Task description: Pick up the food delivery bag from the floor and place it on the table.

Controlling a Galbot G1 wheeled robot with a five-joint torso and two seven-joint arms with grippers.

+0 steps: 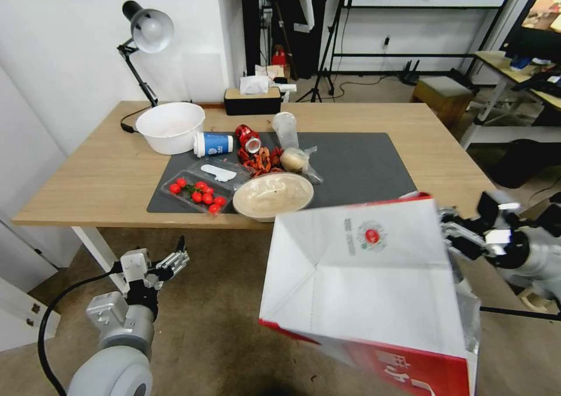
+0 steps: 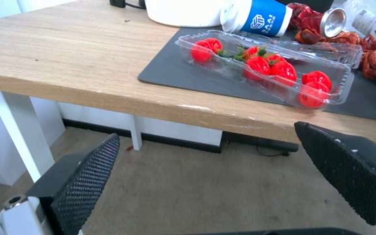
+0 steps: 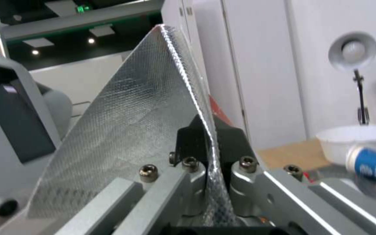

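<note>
Holding the food delivery bag (image 1: 374,279) pinched by my right gripper (image 3: 208,153) fingers; the bag may sweep the bowl (image 1: 273,195) at its 11 o'clock; left gripper (image 2: 205,176) spread, idle.

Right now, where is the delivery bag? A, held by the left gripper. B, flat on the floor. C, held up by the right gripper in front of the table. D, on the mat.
C: the right gripper has its jaws shut on the bag's wall, lifting it before the table.

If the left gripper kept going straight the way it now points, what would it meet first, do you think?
Probably the front edge of the table: the open left gripper hangs over the floor, aimed at that edge near the clear tomato box. Depth is unclear, so it might pass just beneath.
</note>
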